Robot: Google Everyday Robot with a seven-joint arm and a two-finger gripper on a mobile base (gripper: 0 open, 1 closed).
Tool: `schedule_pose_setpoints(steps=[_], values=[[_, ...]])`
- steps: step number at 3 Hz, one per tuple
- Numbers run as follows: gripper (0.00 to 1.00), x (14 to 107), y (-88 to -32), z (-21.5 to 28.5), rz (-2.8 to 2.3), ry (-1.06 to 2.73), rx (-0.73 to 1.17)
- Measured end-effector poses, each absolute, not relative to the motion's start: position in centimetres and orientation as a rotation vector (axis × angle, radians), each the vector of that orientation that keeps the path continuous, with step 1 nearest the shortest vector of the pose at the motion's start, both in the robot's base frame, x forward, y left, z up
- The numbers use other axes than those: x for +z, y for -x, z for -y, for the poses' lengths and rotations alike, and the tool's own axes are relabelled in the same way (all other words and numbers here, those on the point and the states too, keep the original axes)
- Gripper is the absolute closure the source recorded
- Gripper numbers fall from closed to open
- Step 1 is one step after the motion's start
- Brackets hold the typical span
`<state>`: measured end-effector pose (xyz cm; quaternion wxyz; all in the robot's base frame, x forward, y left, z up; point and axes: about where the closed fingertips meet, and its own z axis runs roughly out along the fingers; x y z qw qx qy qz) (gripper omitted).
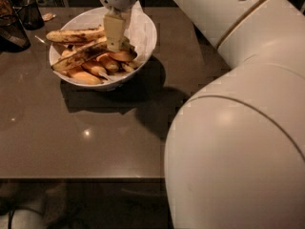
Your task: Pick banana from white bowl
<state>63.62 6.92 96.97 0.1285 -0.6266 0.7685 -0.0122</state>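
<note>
The white bowl [143, 42] stands at the table's far left, with white paper up at its back rim. The banana [76, 58], long and streaked dark brown, lies slantwise across the pile in the bowl. A yellower long banana [71, 35] lies behind it, and short orange-yellow bananas [88, 73] lie below. My gripper [116, 46] points straight down into the bowl, its tip at the right end of the streaked banana. Whether it touches the banana is hidden.
The brown table [86, 137] runs to a front edge low in view. Dark containers [19, 20] stand at the far left corner. My arm's large white body [233, 128] fills the right side and hides the table there.
</note>
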Motion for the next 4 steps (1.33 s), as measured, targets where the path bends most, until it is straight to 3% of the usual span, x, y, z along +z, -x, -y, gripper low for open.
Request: schedule_pose_setpoints(steps=[3,4], values=[[0.46,94.2,-64.3,-7.7,-2.251,1.884,0.024],[0.64,94.2,-64.3,-7.8,-2.252,1.885,0.025]])
